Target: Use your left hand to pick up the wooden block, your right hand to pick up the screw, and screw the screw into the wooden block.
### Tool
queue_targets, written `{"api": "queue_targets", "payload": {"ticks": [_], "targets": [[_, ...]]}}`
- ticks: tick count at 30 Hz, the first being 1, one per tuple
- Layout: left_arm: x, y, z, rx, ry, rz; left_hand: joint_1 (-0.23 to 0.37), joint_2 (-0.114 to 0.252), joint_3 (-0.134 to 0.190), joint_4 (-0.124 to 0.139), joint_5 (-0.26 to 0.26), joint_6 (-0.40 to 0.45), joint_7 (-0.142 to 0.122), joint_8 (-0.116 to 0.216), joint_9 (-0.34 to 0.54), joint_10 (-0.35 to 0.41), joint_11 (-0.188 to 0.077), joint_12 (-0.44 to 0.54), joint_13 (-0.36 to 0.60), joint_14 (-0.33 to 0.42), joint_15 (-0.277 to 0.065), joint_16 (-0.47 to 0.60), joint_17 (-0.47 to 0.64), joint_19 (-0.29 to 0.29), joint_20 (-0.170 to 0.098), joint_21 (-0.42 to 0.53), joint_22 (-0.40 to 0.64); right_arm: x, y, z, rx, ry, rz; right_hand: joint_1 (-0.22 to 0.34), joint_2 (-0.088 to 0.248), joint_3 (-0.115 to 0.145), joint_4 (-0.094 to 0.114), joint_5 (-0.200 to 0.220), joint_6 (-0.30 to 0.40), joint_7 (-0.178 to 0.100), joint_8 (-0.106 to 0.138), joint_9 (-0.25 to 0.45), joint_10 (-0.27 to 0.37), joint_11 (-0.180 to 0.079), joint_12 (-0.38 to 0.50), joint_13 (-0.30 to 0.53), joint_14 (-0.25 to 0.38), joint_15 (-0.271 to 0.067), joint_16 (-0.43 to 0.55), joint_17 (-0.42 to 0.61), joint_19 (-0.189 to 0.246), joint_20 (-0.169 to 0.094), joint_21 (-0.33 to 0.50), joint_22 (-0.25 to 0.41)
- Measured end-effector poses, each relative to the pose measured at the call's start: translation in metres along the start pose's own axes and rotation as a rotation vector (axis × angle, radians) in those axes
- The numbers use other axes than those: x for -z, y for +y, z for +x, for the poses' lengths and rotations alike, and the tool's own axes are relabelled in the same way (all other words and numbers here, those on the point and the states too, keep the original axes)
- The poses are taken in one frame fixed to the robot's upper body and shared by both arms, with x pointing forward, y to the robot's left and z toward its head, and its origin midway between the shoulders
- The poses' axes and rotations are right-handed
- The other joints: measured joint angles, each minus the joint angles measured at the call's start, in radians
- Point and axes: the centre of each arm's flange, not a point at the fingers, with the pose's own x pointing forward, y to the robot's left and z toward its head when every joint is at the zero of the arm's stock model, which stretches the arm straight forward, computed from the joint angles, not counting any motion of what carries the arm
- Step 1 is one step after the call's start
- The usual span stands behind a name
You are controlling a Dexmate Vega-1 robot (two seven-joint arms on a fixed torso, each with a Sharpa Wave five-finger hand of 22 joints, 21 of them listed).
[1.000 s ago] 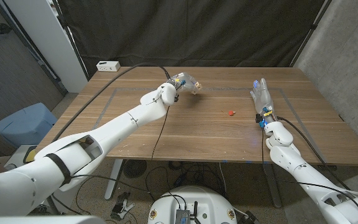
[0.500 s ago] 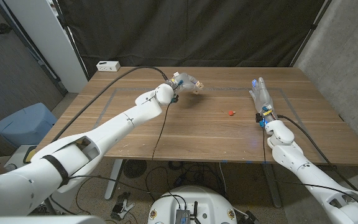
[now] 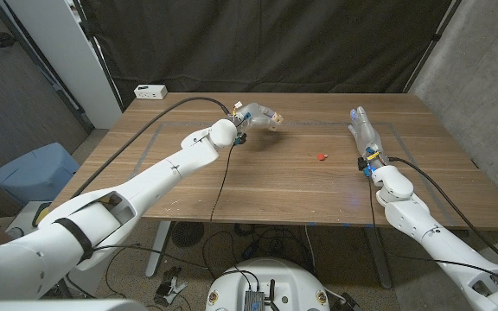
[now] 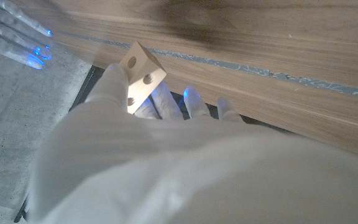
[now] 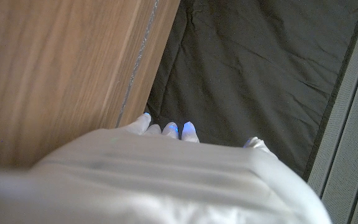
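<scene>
My left robot hand (image 4: 135,143) grasps the light, rigid wooden block (image 4: 140,78); my right robot hand (image 3: 361,130), released, should pinch the tiny, slippery screw (image 3: 320,156) by its head.

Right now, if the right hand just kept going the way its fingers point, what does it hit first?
Probably nothing on the table. The right hand points toward the far edge of the table, then the black curtain. The red screw lies off to its left, outside that line. Depth is unclear.
</scene>
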Motion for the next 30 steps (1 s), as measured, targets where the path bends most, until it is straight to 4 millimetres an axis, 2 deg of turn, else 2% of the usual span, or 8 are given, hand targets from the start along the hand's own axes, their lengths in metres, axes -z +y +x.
{"api": "queue_targets", "payload": {"ticks": [10, 12, 16, 20, 30], "targets": [[0.009, -0.002, -0.001, -0.003, -0.041, -0.089, -0.009, 0.009, 0.0, 0.0, 0.0, 0.0, 0.0, 0.0, 0.0, -0.016, 0.002, -0.004, 0.004, -0.018, 0.001, 0.0, 0.0, -0.013, -0.009, 0.0, 0.0, -0.016, -0.003, -0.004, -0.012, 0.016, -0.12, 0.012, -0.012, 0.005, -0.012, 0.0, 0.009, -0.002, 0.004, 0.0, 0.0, 0.0, 0.0, 0.0, 0.0, 0.0, 0.0, 0.0, 0.0, 0.0, 0.0, 0.0], [0.009, -0.003, -0.001, -0.002, -0.05, -0.103, -0.009, 0.01, 0.0, 0.0, 0.0, 0.0, 0.0, 0.0, 0.0, -0.02, 0.004, -0.004, 0.002, -0.021, 0.004, 0.0, 0.0, -0.016, -0.005, 0.0, 0.0, -0.019, -0.003, -0.005, -0.018, 0.015, -0.133, 0.024, -0.015, 0.009, -0.024, -0.005, 0.013, -0.005, 0.007, 0.0, 0.001, 0.001, 0.0, 0.0, 0.004, 0.004, 0.0, 0.0, 0.0, 0.0, 0.0, 0.0], [0.013, -0.004, -0.001, 0.001, -0.057, -0.14, -0.004, 0.015, 0.0, 0.0, 0.0, 0.0, 0.0, 0.0, 0.0, -0.025, 0.0, -0.008, 0.002, -0.023, 0.002, 0.0, 0.0, -0.02, -0.009, 0.0, 0.0, -0.023, -0.004, -0.008, -0.025, 0.025, -0.188, 0.058, 0.005, 0.029, -0.044, -0.017, 0.019, -0.011, 0.008, 0.0, 0.008, 0.008, 0.007, 0.0, 0.008, 0.0, 0.0, 0.0, 0.0, 0.0, 0.0, 0.0], [0.017, -0.006, 0.0, 0.009, -0.061, -0.179, -0.004, 0.015, 0.0, 0.0, 0.0, 0.0, 0.0, 0.0, 0.0, -0.034, 0.001, -0.008, 0.002, -0.032, 0.004, 0.0, 0.0, -0.028, -0.008, -0.004, 0.0, -0.027, -0.004, -0.011, -0.036, 0.033, -0.235, 0.085, 0.011, 0.041, -0.064, -0.023, 0.025, -0.007, 0.008, 0.0, 0.013, 0.013, 0.007, 0.0, 0.013, 0.005, 0.0, 0.0, 0.004, 0.004, 0.0, -0.002], [0.022, -0.011, 0.001, 0.035, -0.08, -0.263, -0.004, 0.014, -0.004, -0.004, 0.0, -0.004, -0.004, 0.0, 0.0, -0.052, 0.003, -0.011, 0.002, -0.05, 0.005, -0.004, 0.003, -0.047, -0.011, -0.004, 0.0, -0.042, -0.002, -0.017, -0.078, 0.044, -0.335, 0.127, -0.009, 0.055, -0.105, -0.034, 0.031, -0.001, 0.008, 0.001, 0.015, 0.015, 0.007, 0.0, 0.015, 0.014, 0.0, 0.0, 0.004, 0.015, 0.0, -0.002]]}}
